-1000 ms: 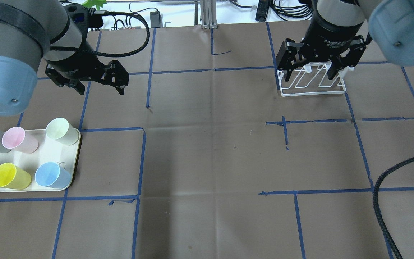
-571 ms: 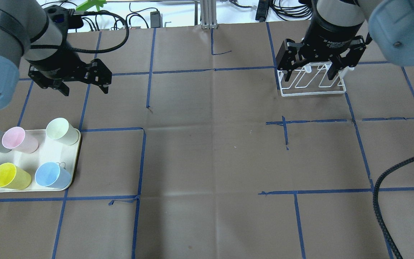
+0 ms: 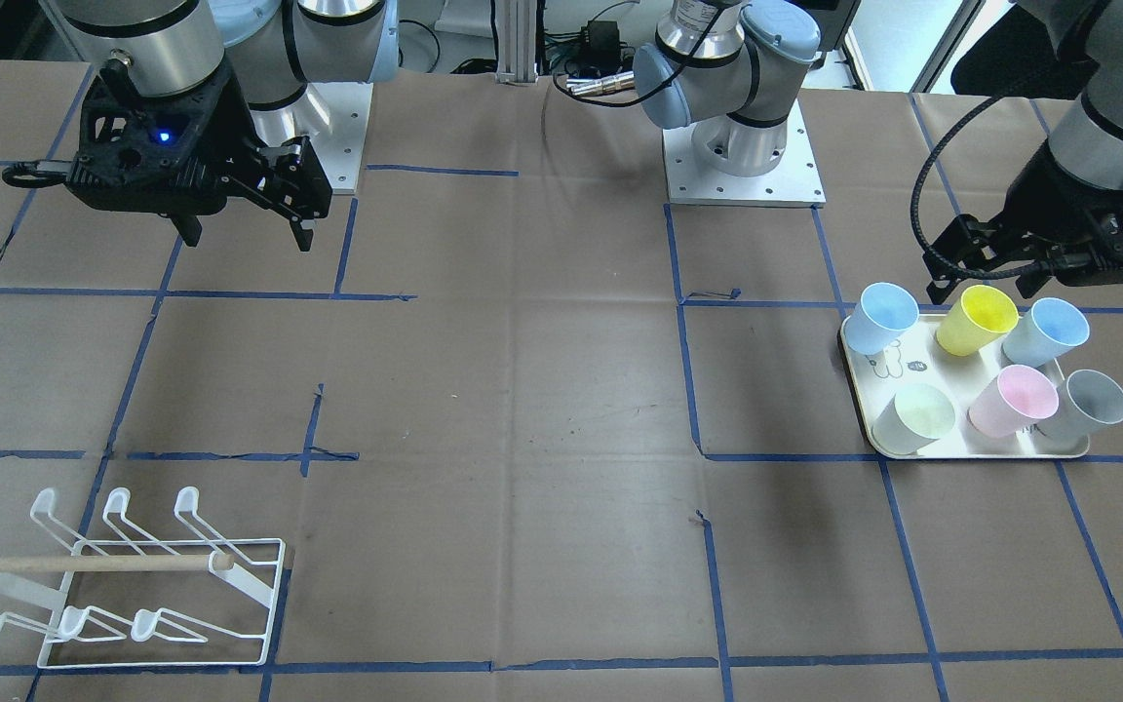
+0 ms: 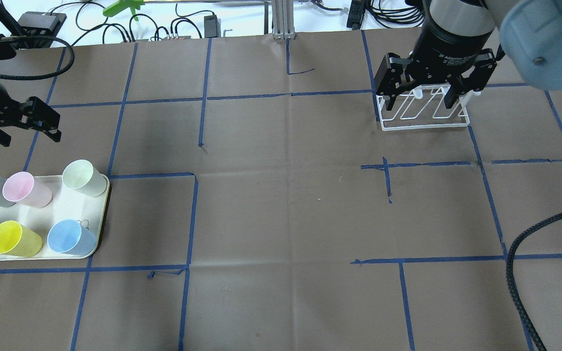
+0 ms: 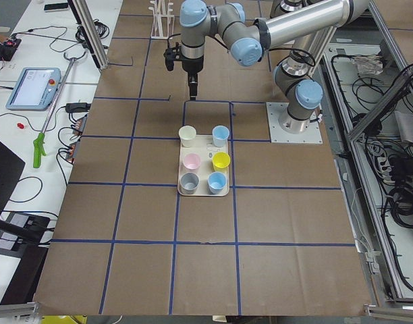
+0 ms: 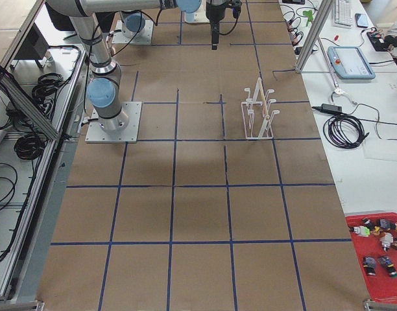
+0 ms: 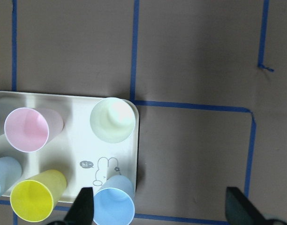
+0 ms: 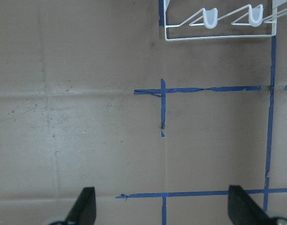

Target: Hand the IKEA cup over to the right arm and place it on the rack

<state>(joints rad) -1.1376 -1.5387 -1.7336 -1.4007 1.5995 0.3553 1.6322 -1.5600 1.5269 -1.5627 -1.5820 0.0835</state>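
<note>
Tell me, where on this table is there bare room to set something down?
The wide brown table between the tray and the rack is bare, crossed only by blue tape lines. The tray is crowded: six cups stand on it.

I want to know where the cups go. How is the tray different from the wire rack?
The tray is solid cream and flat, carrying six cups; the rack is thin white wire with a wooden dowel, holding no cup. The tray lies on the robot's left side, the rack on its right. Both rest on the brown table.
</note>
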